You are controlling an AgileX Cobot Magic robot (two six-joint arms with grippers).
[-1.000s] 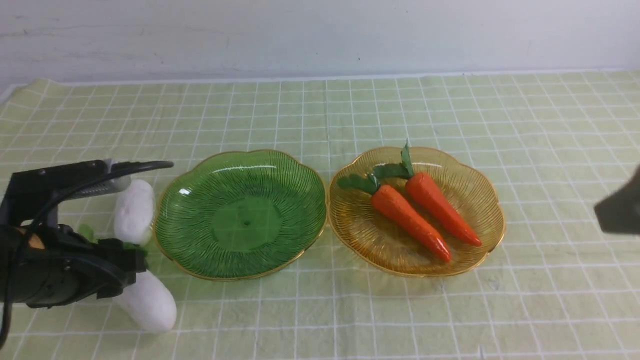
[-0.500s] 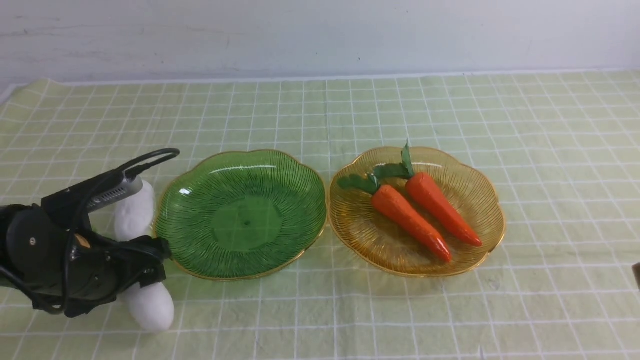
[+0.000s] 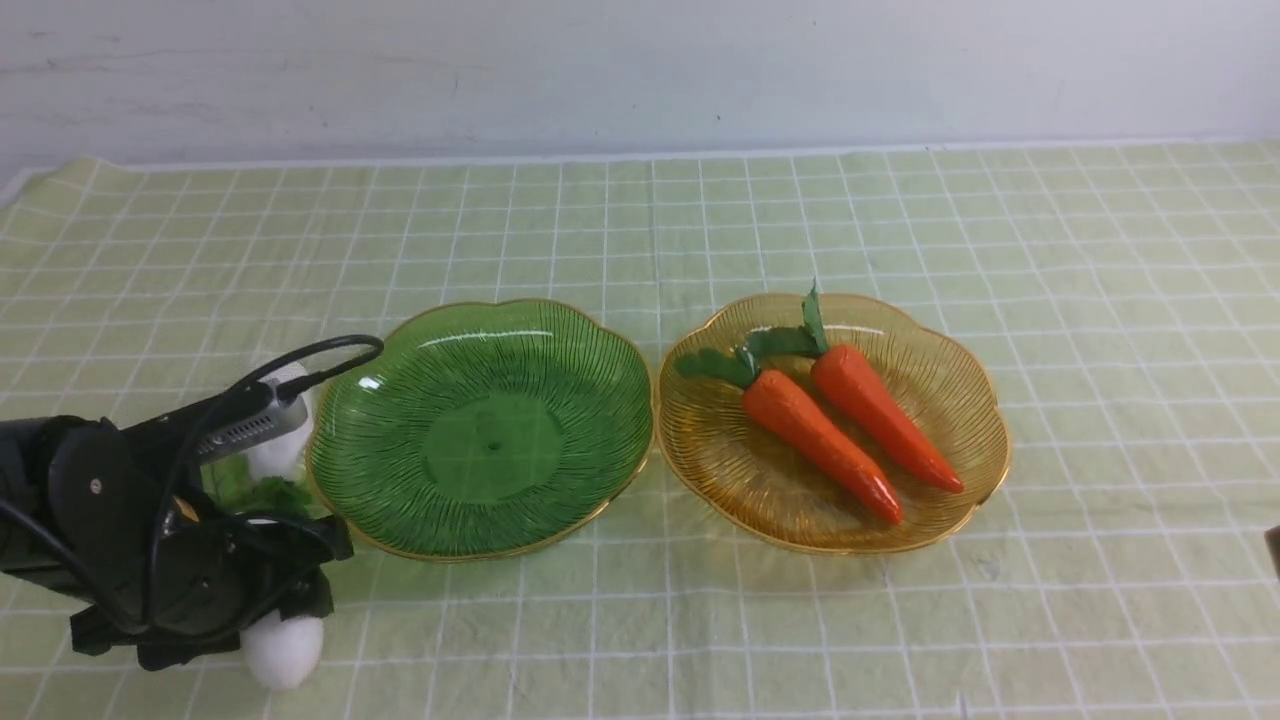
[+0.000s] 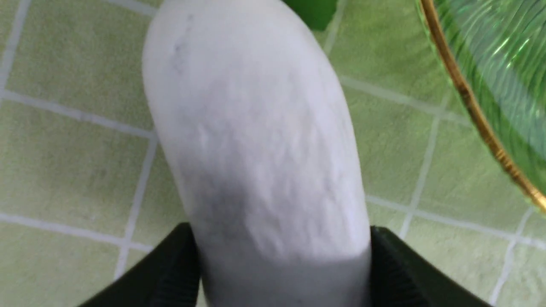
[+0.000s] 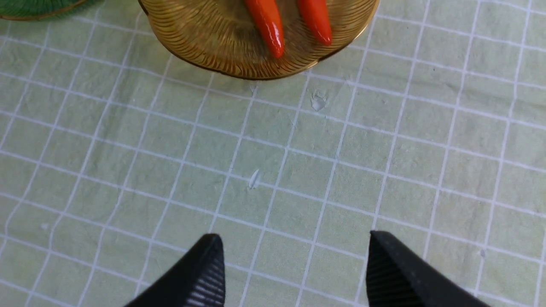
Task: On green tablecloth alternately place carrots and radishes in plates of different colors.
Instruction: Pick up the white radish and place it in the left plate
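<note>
Down left of the green plate (image 3: pixel 490 440), left jaws clasp the near radish (image 4: pixel 256 149), flat on the green tablecloth (image 3: pixel 700 220); second radish (image 3: pixel 282 455) just behind. Both carrots (image 3: pixel 820 445) lie in the amber plate (image 3: pixel 945 375). Right jaws stand wide.

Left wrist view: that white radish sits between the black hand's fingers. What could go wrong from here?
1. The left hand holds the near radish by its smooth rounded sides, apparently toward one end, so it may tip or slip when lifted.
2. The green plate has its rim close beside the radish; a low carry could knock the plate.
3. The other radish lies right by the arm and might get nudged.
</note>
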